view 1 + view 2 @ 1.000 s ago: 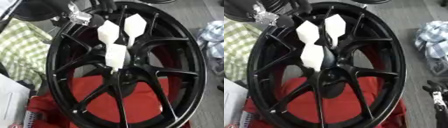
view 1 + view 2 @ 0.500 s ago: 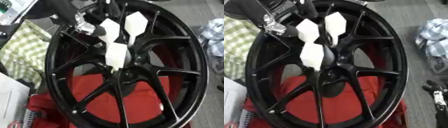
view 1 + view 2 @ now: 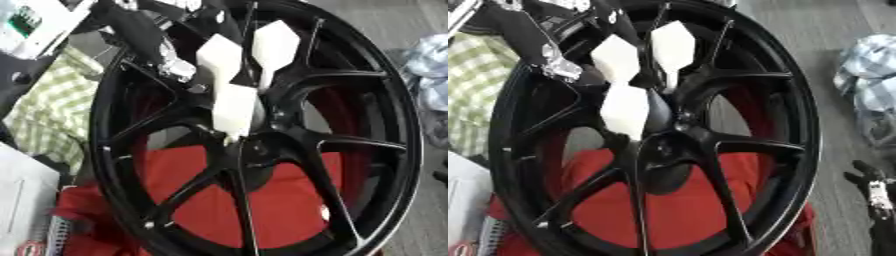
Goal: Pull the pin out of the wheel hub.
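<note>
Filling most of the frame, the black wheel hub (image 3: 262, 150) lies on red cloth (image 3: 262, 205). White pin (image 3: 236, 107) stands at its centre. Left robot hand (image 3: 153, 40) reaches in upper left, grip unclear; right robot hand (image 3: 872, 190) rests lower right, fingers relaxed. No legible writing.

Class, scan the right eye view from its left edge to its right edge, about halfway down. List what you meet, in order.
Green checked cloth → black wheel with white pieces at its hub → grey floor → crumpled blue-and-white cloth.
</note>
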